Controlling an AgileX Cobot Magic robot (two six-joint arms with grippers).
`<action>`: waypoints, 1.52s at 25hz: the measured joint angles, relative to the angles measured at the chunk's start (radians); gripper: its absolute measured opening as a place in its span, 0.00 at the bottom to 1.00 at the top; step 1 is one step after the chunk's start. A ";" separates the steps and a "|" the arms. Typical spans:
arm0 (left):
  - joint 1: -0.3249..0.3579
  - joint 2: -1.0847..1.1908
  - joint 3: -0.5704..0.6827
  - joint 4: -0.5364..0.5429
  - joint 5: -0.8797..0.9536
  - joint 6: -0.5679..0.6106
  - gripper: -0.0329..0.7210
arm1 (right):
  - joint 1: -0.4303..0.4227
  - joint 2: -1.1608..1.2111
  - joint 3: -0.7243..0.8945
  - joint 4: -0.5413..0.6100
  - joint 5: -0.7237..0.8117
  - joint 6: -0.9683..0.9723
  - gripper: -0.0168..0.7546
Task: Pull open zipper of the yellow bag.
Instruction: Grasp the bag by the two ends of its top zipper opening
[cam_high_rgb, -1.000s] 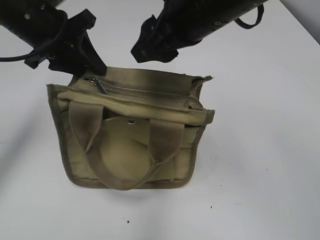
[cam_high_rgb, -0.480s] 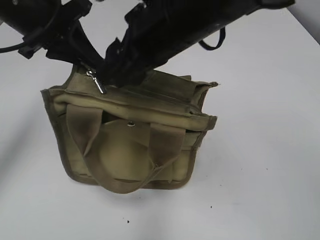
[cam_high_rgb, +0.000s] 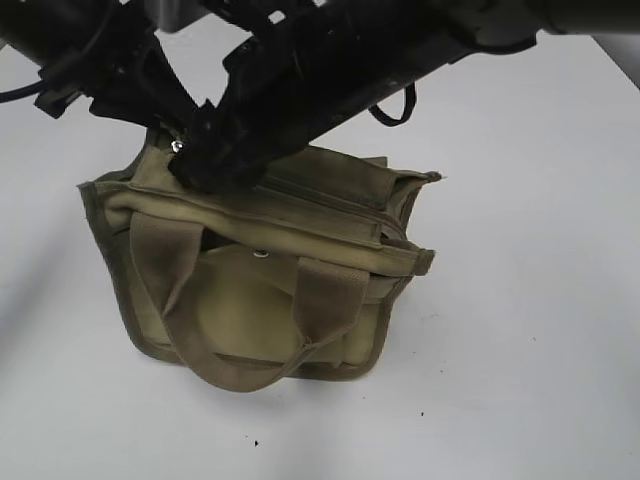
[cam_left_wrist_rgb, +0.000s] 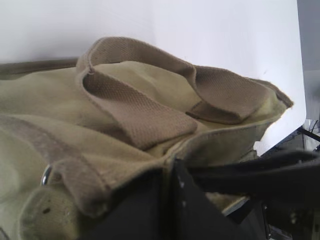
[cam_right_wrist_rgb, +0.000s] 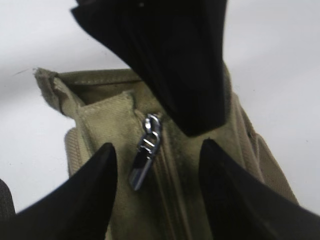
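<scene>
At the bag's left end, shut left jaws pin the olive-yellow canvas bag (cam_high_rgb: 270, 270), bracing it; open right jaws straddle the silver zipper tab (cam_right_wrist_rgb: 145, 157), ungripped.

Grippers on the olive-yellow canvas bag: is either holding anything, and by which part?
Left gripper is shut on the olive-yellow canvas bag's top edge at its zipper end. Right gripper is open, straddling the metal zipper pull, holding nothing.

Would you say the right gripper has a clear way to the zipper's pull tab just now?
Probably yes: the right gripper is open, and the pull tab hangs free between its fingers. The left gripper, shut on the yellow bag, sits just behind it.
</scene>
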 joint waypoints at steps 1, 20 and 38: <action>0.000 0.000 0.000 0.001 0.001 0.000 0.05 | 0.010 0.003 0.000 0.000 -0.011 0.002 0.56; 0.005 0.004 0.003 0.018 -0.014 -0.006 0.05 | 0.022 0.069 -0.012 -0.048 -0.063 0.116 0.25; -0.020 0.000 0.010 0.043 -0.013 -0.007 0.05 | -0.018 0.006 -0.024 -0.153 0.144 0.141 0.07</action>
